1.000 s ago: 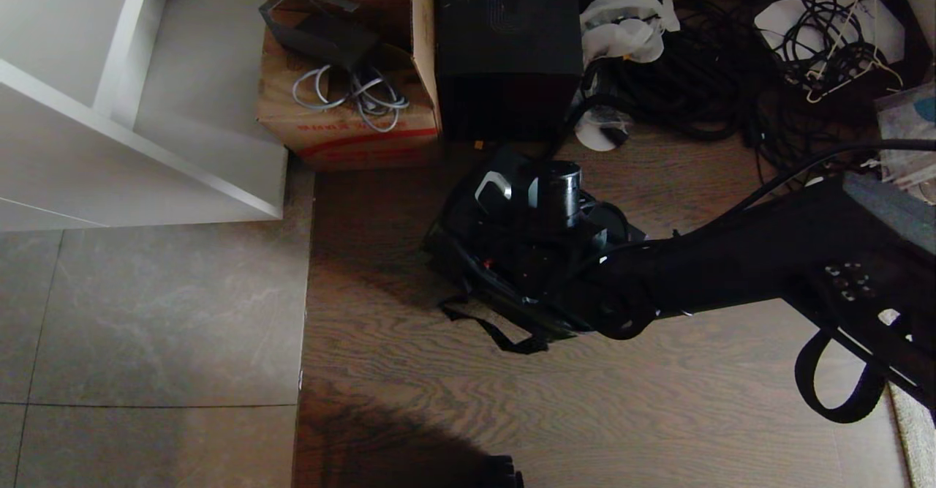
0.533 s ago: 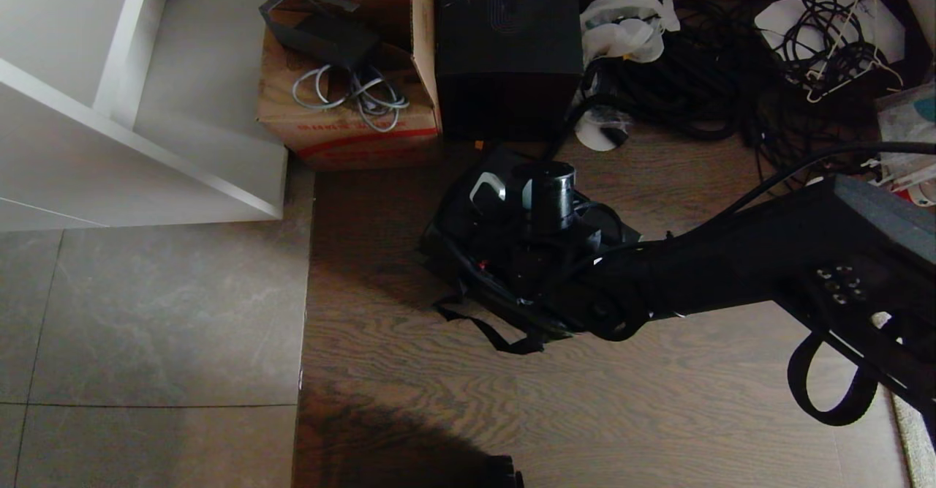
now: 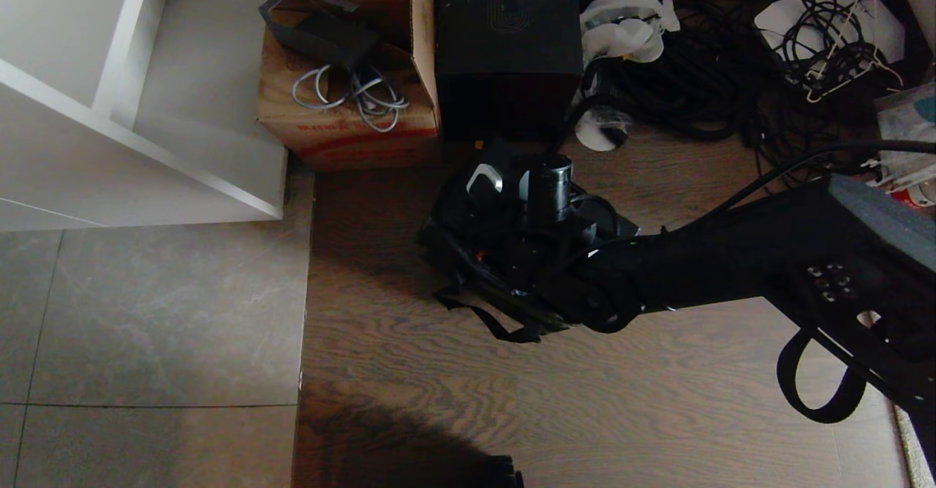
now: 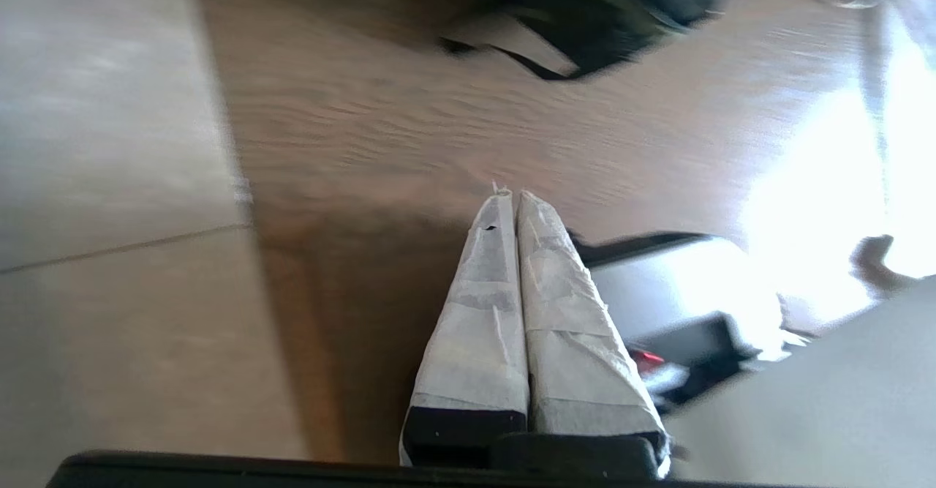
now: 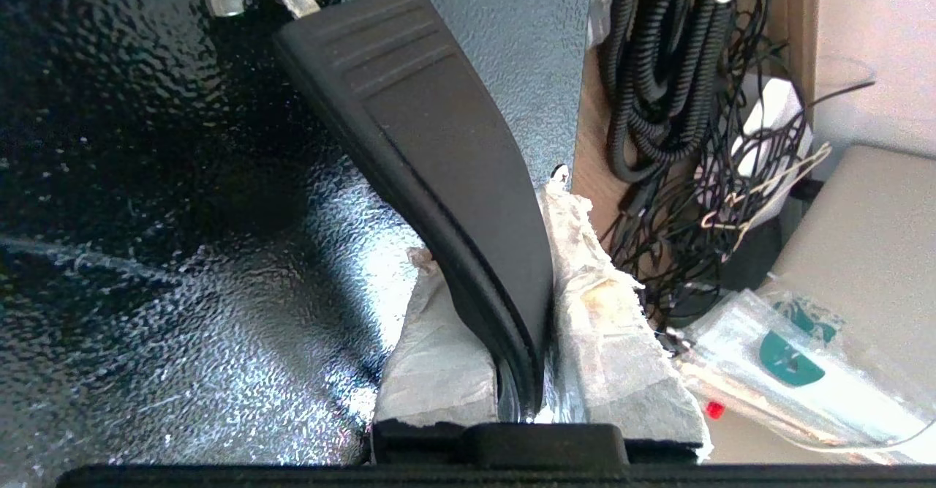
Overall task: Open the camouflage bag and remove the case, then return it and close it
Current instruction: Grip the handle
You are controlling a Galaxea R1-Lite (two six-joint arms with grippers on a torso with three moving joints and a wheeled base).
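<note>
Head view: the boxy soft camouflage bag (image 3: pixel 475 268), black-sided with loose black straps (image 3: pixel 497 325), lies on the brown wood-grain floor (image 3: pixel 585 415) just above the centre of the frame. The right arm (image 3: pixel 731 268) enters from the right edge and covers most of the bag. The right gripper (image 5: pixel 512 312) is hidden under the wrist in this view. In the right wrist view its tape-wrapped fingers (image 5: pixel 439 356) are pinched on a curved black ribbed plastic handle (image 5: pixel 439 151). The handle belongs to the flat black hard case (image 5: pixel 183 217), whose pebbled glossy surface fills the left and centre of that frame; the case thus sits at the bag's position, though whether it rests inside the bag or is lifted clear cannot be told.

Left wrist view: the left gripper (image 4: pixel 515 203) hangs above the wood floor with its two white-taped fingers (image 4: pixel 482 312) pressed together and nothing between them. The bag and its strap appear blurred at the upper centre of that frame (image 4: pixel 585 27), well apart from the fingertips.

Surroundings, head view: a brown cardboard box (image 3: pixel 344 107) holding grey cables stands at upper centre-left. A taller plain black box (image 3: pixel 508 42) stands just beside it on the right. Coiled black cables (image 3: pixel 695 71) fill the upper right. A white shelf unit (image 3: pixel 110 107) occupies the upper left, over grey tiles (image 3: pixel 146 327).
</note>
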